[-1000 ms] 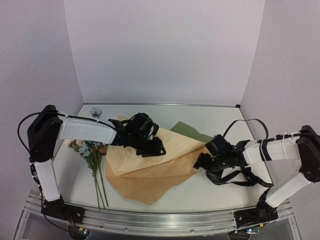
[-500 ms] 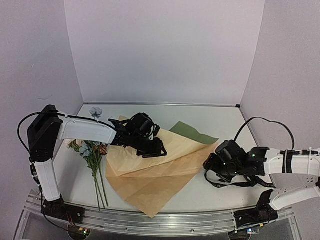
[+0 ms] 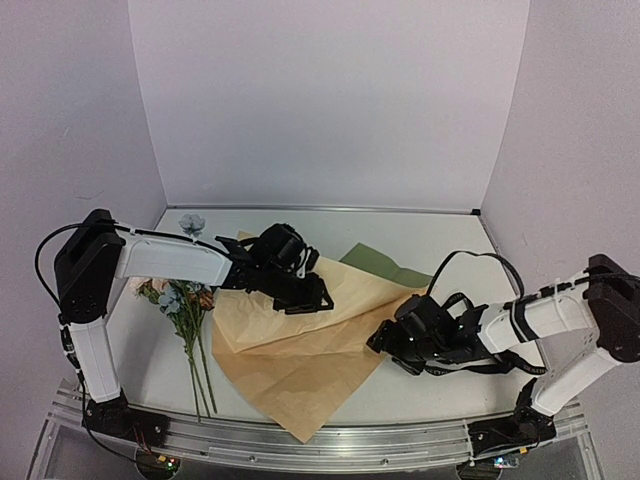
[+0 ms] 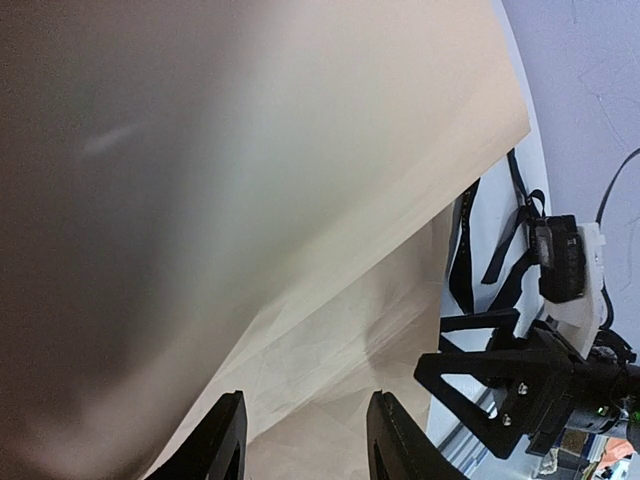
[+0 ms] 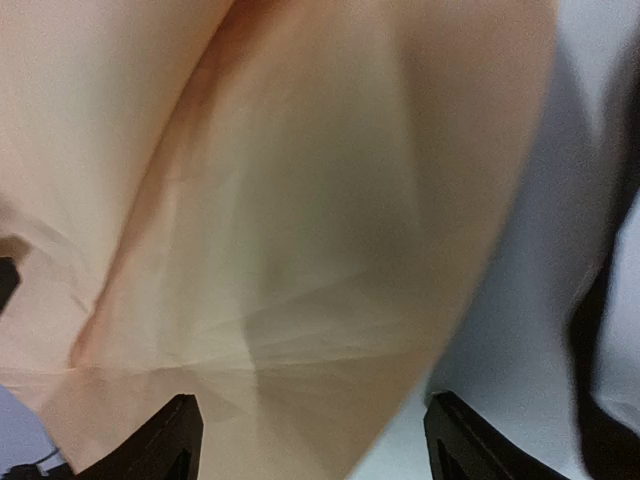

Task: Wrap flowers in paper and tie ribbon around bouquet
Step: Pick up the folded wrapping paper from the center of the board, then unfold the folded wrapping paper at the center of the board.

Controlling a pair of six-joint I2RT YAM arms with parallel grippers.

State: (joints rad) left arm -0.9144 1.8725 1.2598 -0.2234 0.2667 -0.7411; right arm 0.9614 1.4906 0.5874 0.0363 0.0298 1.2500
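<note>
Showing the wrap not yet made: paper (image 3: 300,350) lies tan side up at frame centre, flowers (image 3: 183,300) bare at left.
Left gripper (image 3: 305,297) sits over the sheet's upper part, fingers apart with nothing between them. Right gripper (image 3: 378,343) is at the sheet's right edge, fingers spread wide with the paper's rim lying between them, not pinched. One olive-green corner shows at upper right of the sheet. Flower stems run toward the lower left, just beside the paper. Ribbon (image 4: 462,250) lies on the table (image 3: 440,240) right of the sheet, by the right arm.
</note>
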